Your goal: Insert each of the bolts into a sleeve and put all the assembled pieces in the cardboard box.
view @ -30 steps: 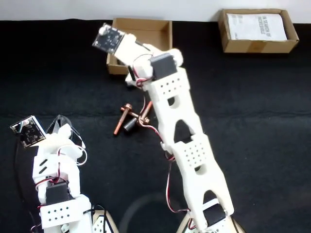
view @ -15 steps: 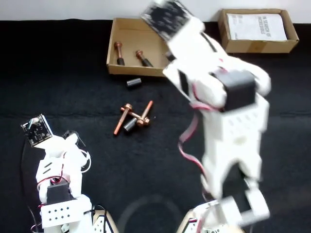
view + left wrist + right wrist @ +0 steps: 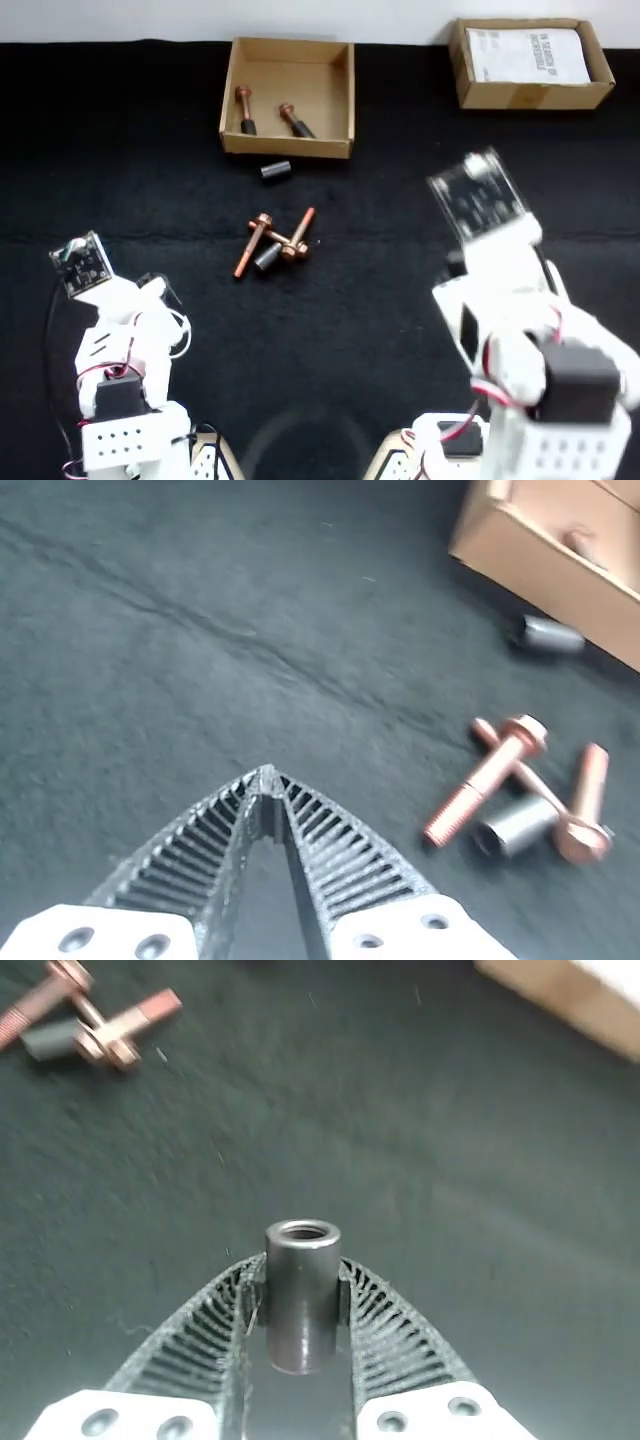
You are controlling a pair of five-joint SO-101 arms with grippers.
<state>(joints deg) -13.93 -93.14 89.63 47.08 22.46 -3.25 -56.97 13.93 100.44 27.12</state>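
Pulled back from the cardboard box (image 3: 285,146), our right arm (image 3: 520,330) now sits at the lower right of the high view, over the black counter (image 3: 420,180). Our left arm (image 3: 120,350) is at the lower left. The box, upper centre, holds two assembled pieces (image 3: 245,110). A second box (image 3: 530,97) with a printed sheet lies upper right. Our right fingers (image 3: 385,1325) clasp a dark sleeve (image 3: 303,1295), hollow end toward the wrist camera. Our left fingers (image 3: 230,820) are pressed together on nothing. Mid-frame, three copper bolts (image 3: 250,247) and a grey sleeve (image 3: 267,258) lie in a touching heap. A lone sleeve (image 3: 276,170) lies just below the cardboard box.
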